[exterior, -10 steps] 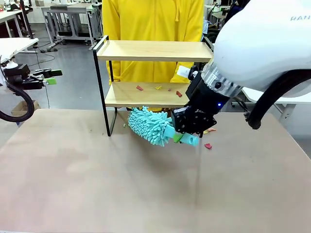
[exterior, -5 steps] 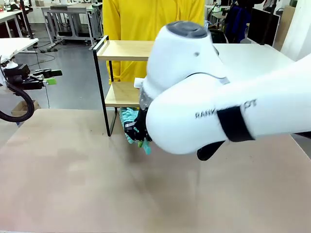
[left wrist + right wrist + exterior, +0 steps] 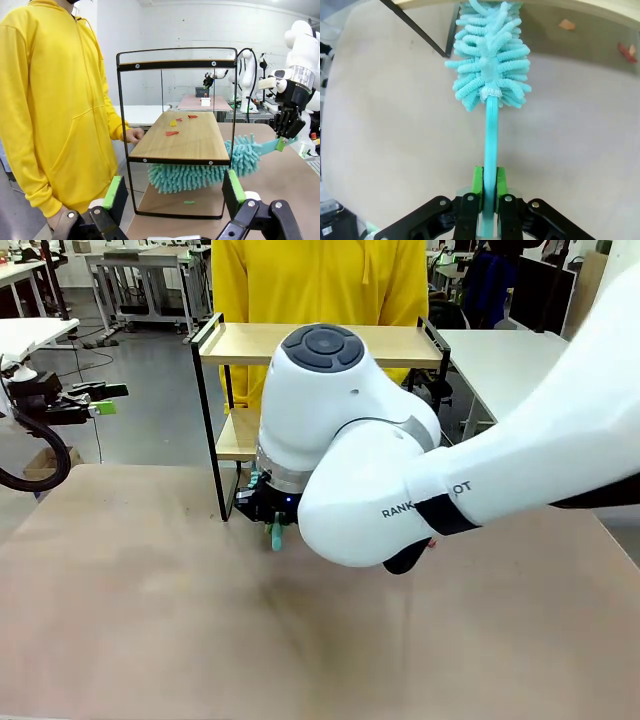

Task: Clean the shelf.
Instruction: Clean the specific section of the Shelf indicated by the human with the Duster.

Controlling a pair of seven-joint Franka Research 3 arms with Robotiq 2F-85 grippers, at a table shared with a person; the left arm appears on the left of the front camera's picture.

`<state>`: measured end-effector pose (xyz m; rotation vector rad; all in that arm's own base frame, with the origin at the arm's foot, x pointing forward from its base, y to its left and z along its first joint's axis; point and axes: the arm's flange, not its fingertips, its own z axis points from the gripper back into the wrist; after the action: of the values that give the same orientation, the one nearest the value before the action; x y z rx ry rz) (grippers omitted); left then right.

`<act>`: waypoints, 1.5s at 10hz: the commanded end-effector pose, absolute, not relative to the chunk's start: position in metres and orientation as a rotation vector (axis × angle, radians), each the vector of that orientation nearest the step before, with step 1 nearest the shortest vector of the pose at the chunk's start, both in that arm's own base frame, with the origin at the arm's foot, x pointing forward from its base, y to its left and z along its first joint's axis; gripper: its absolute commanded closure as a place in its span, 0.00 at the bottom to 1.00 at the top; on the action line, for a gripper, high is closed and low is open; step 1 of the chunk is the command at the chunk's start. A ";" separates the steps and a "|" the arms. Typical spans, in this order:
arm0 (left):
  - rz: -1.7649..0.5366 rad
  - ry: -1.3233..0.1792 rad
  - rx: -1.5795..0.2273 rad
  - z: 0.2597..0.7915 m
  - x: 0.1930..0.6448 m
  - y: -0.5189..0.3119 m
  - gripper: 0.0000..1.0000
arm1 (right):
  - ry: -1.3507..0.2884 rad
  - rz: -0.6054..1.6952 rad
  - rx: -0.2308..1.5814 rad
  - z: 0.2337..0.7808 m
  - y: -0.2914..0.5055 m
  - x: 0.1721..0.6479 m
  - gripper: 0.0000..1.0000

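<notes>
The shelf [image 3: 240,343] stands at the table's far side, and my right arm hides much of its lower board. Seen from the side, that lower board [image 3: 200,145] carries red and yellow scraps [image 3: 172,133]. My right gripper [image 3: 488,187] is shut on the handle of a teal fluffy duster [image 3: 490,70]. The duster head [image 3: 190,175] lies under the lower board, just above the table. That right gripper [image 3: 286,131] is in front of the shelf, near its left leg. My left gripper [image 3: 175,192] is open and holds nothing, well back from the shelf. In the front view the left gripper [image 3: 105,398] hangs off the table's left.
A person in a yellow hoodie [image 3: 45,110] stands behind the shelf with a hand [image 3: 134,135] near the lower board. Scraps lie on the table under and near the shelf: a green scrap [image 3: 189,202], an orange scrap [image 3: 566,24] and a red scrap [image 3: 626,50]. The near tabletop [image 3: 200,640] is bare.
My right arm has swung left across the front of the shelf and pushed the duster in under the lower board. The left arm has not moved.
</notes>
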<state>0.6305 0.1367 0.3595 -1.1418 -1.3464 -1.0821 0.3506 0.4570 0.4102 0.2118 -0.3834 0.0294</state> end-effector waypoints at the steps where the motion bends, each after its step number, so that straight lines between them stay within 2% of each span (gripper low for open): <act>1: -1.093 -1.357 -1.138 0.363 0.629 0.136 0.00 | -0.405 0.013 0.235 0.401 0.484 0.364 0.87; 4: -1.093 -1.357 -1.138 0.363 0.629 0.136 0.00 | -0.409 0.017 0.242 0.386 0.489 0.378 0.87; 8: -1.093 -1.357 -1.138 0.363 0.629 0.136 0.00 | -0.283 0.026 0.216 0.370 0.487 0.389 0.87; 9: -1.093 -1.357 -1.138 0.363 0.629 0.136 0.00 | -0.329 0.012 0.212 0.367 0.480 0.387 0.87; 13: -1.093 -1.357 -1.138 0.363 0.629 0.136 0.00 | -0.318 0.011 0.211 0.364 0.482 0.387 0.87; 15: -1.093 -1.357 -1.138 0.363 0.629 0.136 0.00 | -0.298 -0.029 0.174 0.363 0.445 0.384 0.87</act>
<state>0.6306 0.1367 0.3594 -1.1419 -1.3464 -1.0820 0.3892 0.4688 0.3595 0.1932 -0.3102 -0.0114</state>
